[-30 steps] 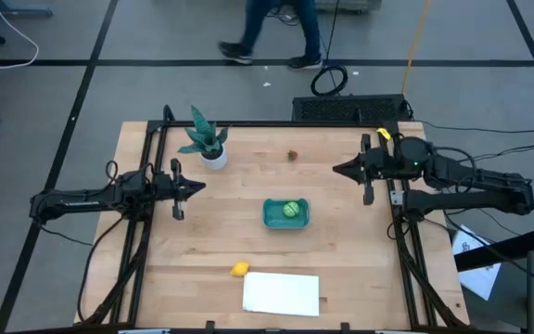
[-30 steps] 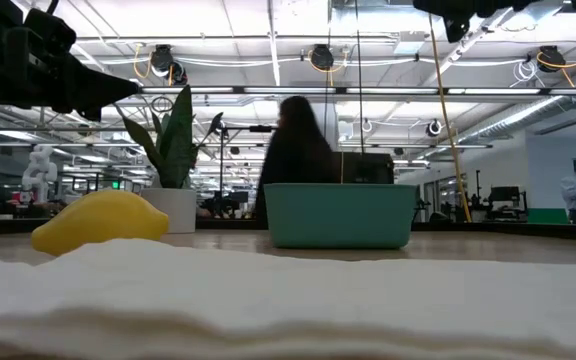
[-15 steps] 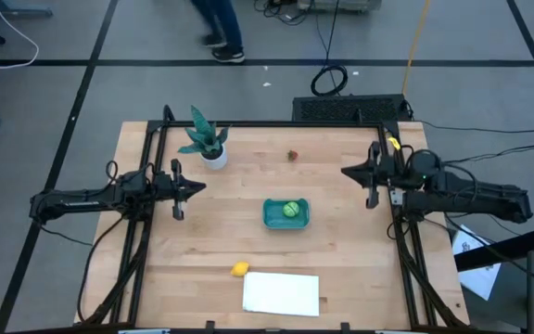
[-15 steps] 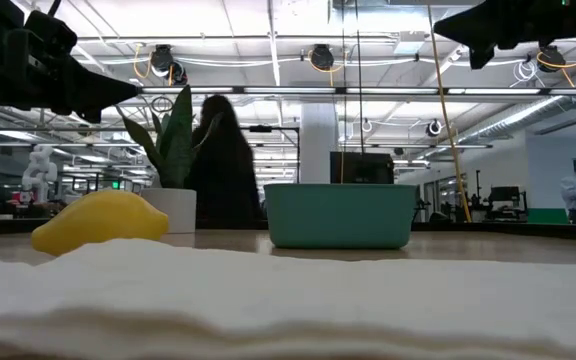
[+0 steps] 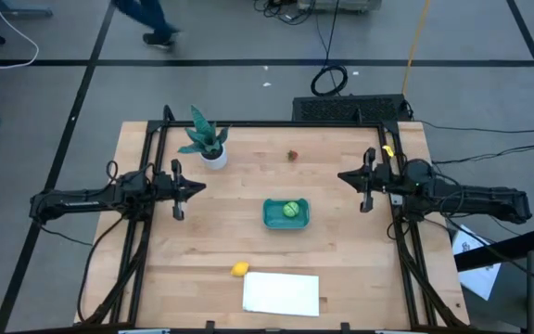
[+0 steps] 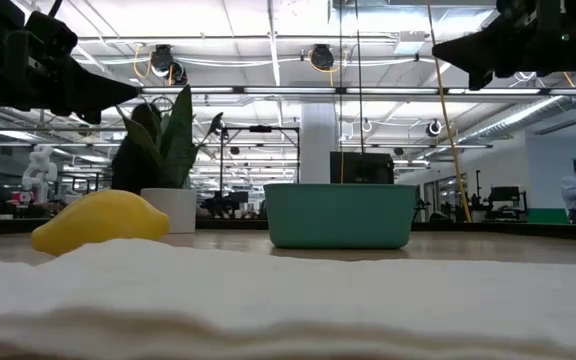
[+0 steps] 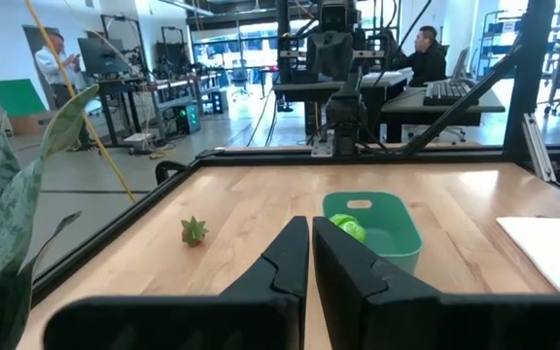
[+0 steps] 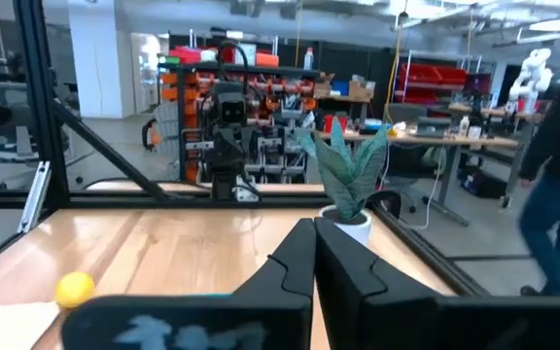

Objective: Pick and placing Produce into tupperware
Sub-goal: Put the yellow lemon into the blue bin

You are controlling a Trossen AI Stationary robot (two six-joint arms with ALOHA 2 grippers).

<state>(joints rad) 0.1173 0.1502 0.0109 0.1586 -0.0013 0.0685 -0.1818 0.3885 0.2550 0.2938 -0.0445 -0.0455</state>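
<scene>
My left claw (image 5: 198,187) hangs pressed together over the left side of the wooden tabletop (image 5: 341,269), and my right claw (image 5: 343,175) hangs equally closed and empty over the right side. The light green ball (image 5: 290,210) sits inside the small teal rectangular plastic container (image 5: 271,216) at the middle. The yellow lemon-like piece (image 5: 239,269) lies just beside the flat white sheet (image 5: 282,292), and the tiny, seemingly dark red piece (image 5: 293,156) rests alone toward the far edge.

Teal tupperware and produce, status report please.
Both grippers, left and right, shut, empty. Light green ball inside teal rectangular plastic tupperware; yellow lemon-like piece, tiny dark red piece on table. Nothing blocking.
</scene>
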